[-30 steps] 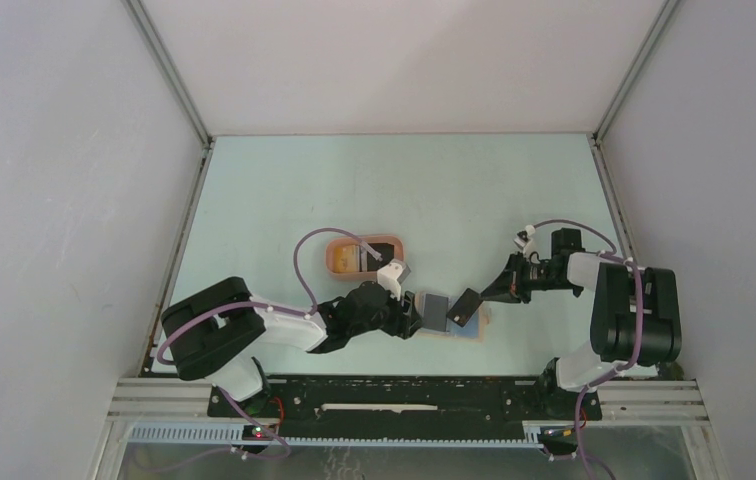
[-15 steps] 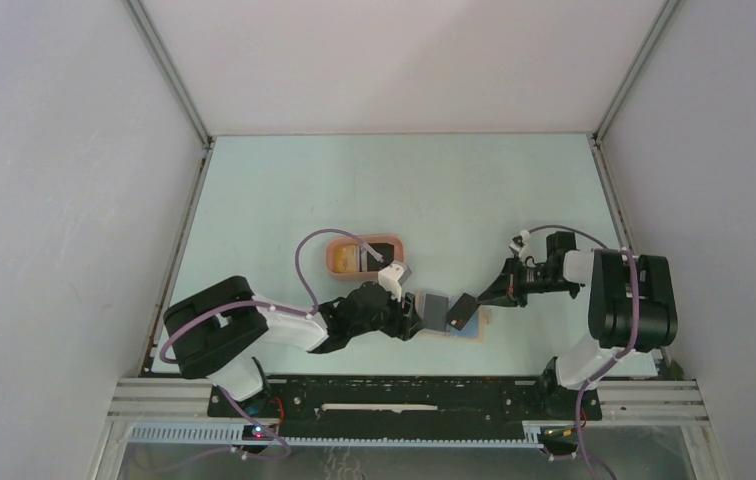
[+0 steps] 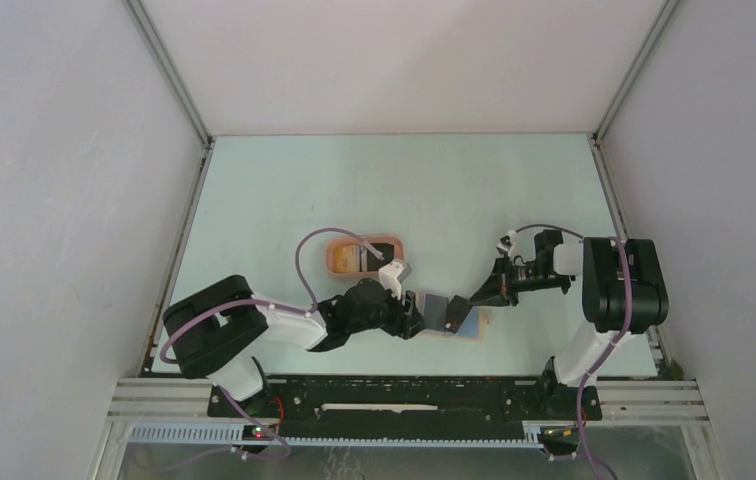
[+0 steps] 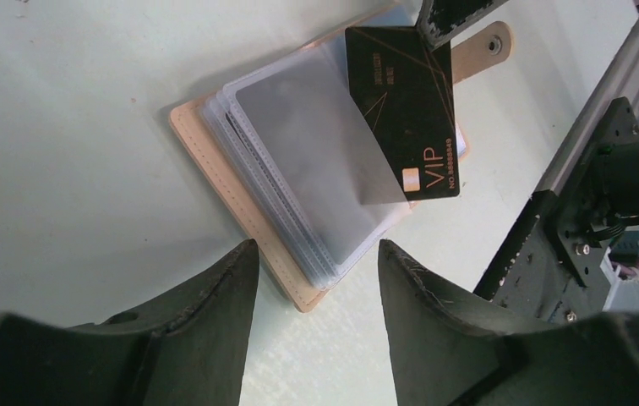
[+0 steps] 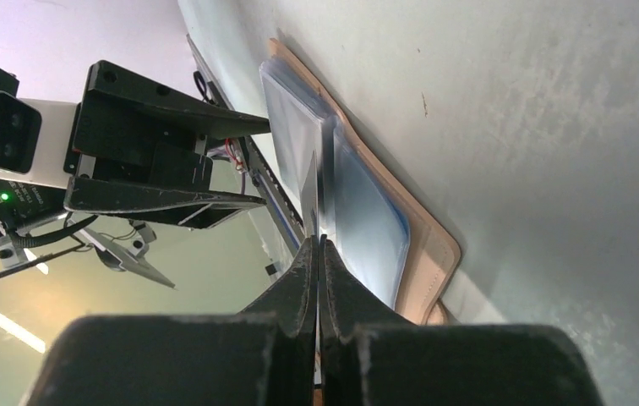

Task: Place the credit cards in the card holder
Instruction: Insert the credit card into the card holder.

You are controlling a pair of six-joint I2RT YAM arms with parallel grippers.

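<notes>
The card holder (image 4: 240, 203) lies open on the table, a tan wallet with a stack of clear sleeves. A black credit card (image 4: 405, 101) marked VIP is tilted over it, its lower left part behind the top sleeve. My right gripper (image 5: 318, 241) is shut on that card (image 5: 312, 182), seen edge-on against the sleeves. From above, the card (image 3: 457, 313) sits over the card holder (image 3: 436, 308), with the right gripper (image 3: 476, 298) just right of it. My left gripper (image 4: 316, 262) is open, the holder's near corner between its fingers, apart from both.
A salmon-pink oval tray (image 3: 330, 258) stands behind the left gripper (image 3: 416, 315), with a yellow-orange card (image 3: 346, 260) and a black card (image 3: 379, 257) in it. The black frame rail (image 4: 536, 245) along the table's near edge runs close to the holder.
My right gripper has moved slightly left with the black card, keeping it over the holder's sleeves. The left arm has stayed put.
</notes>
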